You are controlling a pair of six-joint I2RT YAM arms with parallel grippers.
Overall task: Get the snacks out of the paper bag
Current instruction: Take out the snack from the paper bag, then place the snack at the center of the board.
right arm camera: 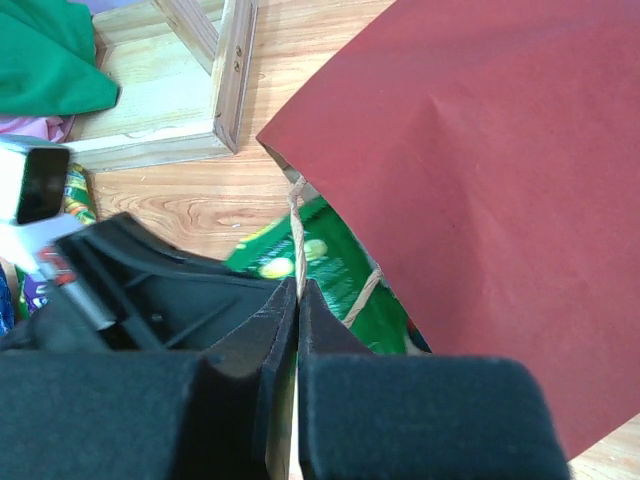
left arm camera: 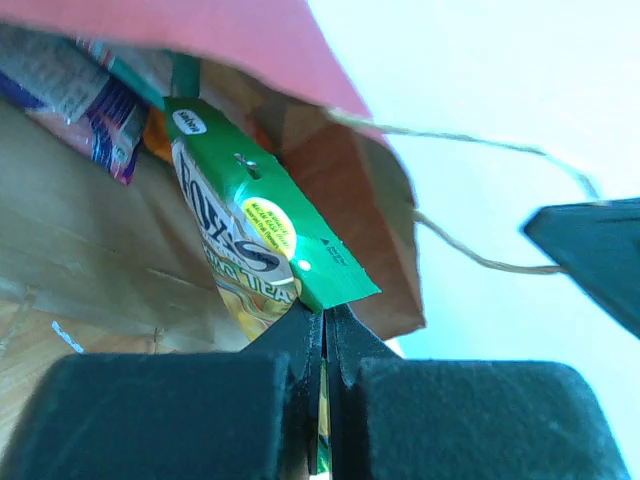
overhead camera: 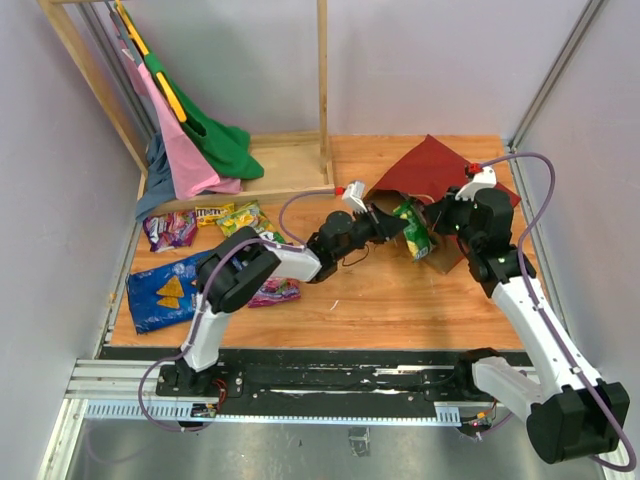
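left tool (left arm camera: 325, 318) pinching green snack packet (left arm camera: 262, 228) at paper bag (right arm camera: 480, 170) mouth, right tool (right arm camera: 298, 292) clenched on string handle (right arm camera: 296, 225), bag near counter (overhead camera: 400, 300) far-right corner

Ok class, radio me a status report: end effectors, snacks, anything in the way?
Left end effector shut on green packet at paper bag mouth. Right end effector shut on string handle. Nothing blocking.

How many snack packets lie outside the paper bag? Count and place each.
5. Blue Doritos bag at the left edge; purple pack, orange pack and yellow-green pack in a row behind it; pink-purple packet right of it. Others sit in the paper bag, some possibly hidden.
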